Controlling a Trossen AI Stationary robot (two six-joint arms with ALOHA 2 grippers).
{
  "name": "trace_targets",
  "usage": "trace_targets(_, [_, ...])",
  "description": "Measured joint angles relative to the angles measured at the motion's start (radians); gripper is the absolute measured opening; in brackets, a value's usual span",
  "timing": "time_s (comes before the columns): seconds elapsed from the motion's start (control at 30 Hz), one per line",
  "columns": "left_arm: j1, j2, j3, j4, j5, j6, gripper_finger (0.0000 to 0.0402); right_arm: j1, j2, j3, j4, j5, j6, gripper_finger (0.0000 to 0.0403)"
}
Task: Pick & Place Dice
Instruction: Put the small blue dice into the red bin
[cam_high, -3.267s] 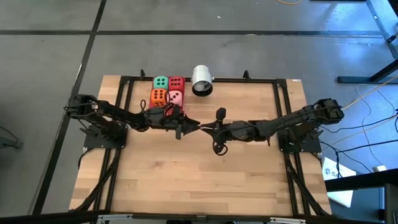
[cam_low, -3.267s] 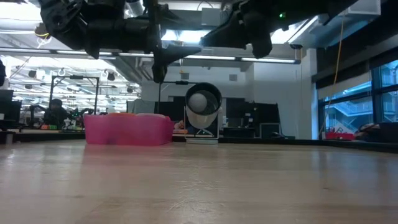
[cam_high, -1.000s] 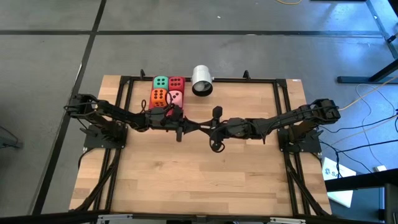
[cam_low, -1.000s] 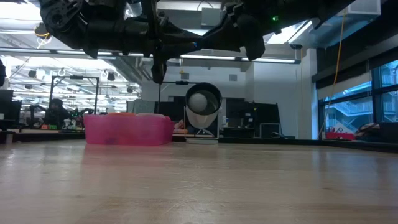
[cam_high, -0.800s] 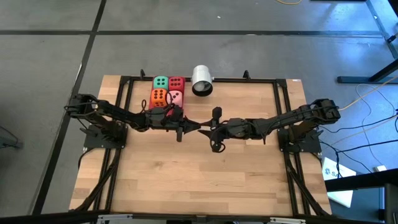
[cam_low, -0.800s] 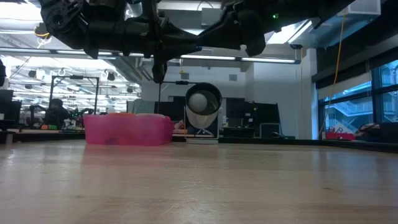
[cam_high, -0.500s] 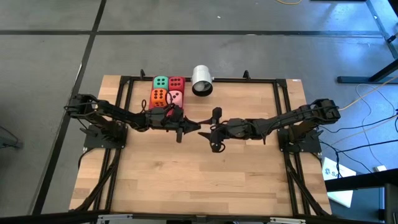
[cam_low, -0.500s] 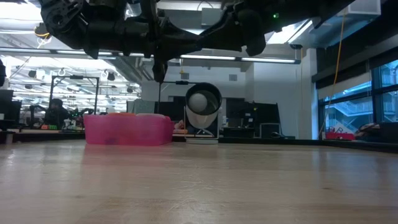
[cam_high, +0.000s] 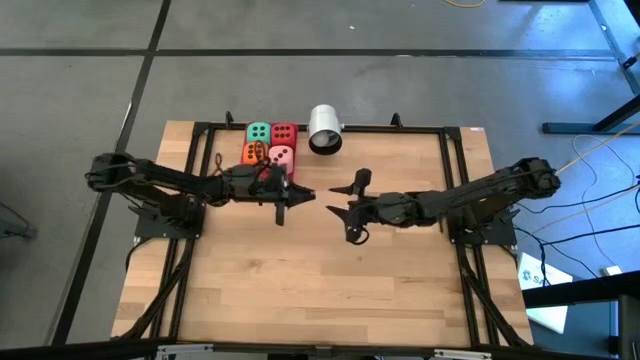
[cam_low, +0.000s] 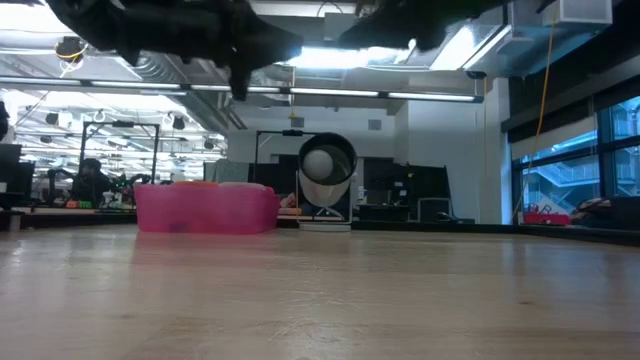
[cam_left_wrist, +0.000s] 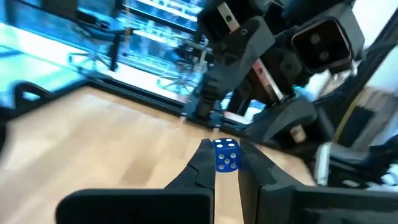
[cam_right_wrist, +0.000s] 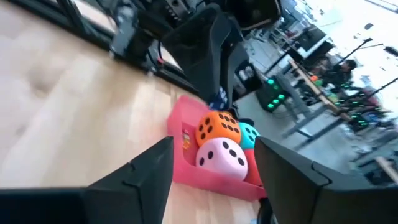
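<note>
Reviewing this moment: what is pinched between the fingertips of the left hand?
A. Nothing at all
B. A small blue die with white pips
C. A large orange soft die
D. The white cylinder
B: the left wrist view shows a small blue die with white pips clamped between the two dark fingertips of the left hand.
</note>
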Motion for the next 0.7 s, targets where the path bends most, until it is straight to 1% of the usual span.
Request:
trace_targets(0.17, [-0.002, -0.173, 0.000, -0.211, -0.091, 0.085, 0.0013, -0.003, -0.122, -0.060, -0.016, -0.072, 0.061, 0.0216])
trace_targets(0.3, [-0.001, -0.282, -0.005, -0.333, -0.135, 0.123, 0.0013, -0.004, -0.245, -0.150, 0.010, -0.083, 0.101, 0.0211])
trace_targets(0.5, [-0.002, -0.412, -0.076, -0.368, -0.161, 0.164, 0.0013, -0.004, -0.445, -0.306, 0.075, -0.086, 0.186, 0.0210])
trace_targets(0.7, [-0.002, -0.534, -0.182, -0.354, -0.168, 0.208, 0.0013, -0.004, -0.634, -0.434, 0.134, -0.154, 0.264, 0.0210])
